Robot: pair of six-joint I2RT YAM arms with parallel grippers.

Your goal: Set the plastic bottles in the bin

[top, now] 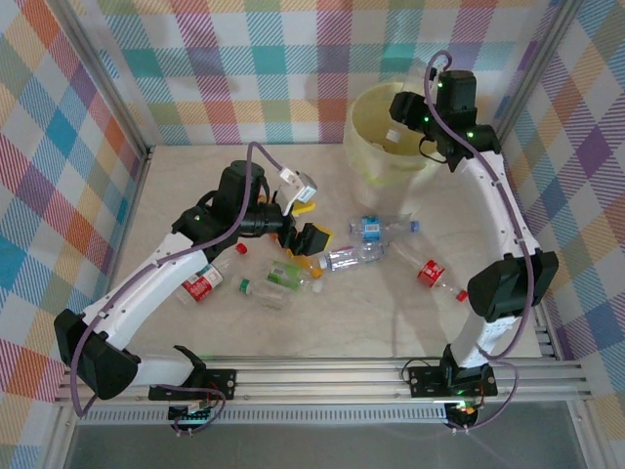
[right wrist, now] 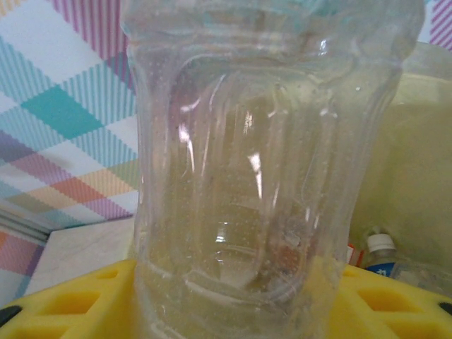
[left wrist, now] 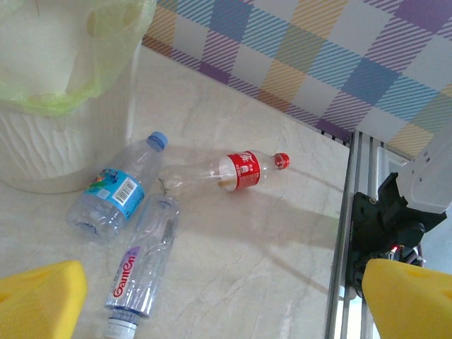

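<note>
Letting go of a clear bottle (right wrist: 240,162) in the right gripper (top: 402,115) above the bin (top: 366,147), far right; may glance off the rim and fall outside if released off-centre. Holding the left gripper (top: 305,234) spread and empty over loose bottles (top: 366,230) mid-table; may scatter them if swung low.

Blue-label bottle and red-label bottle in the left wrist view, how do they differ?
The blue-label bottle has a pale blue cap; the red-label bottle has a red one. The blue-label bottle looks fatter, the red-label bottle slimmer. The blue-label bottle lies beside the bin; the red-label bottle lies farther off. Both are clear and lie on their sides.
</note>
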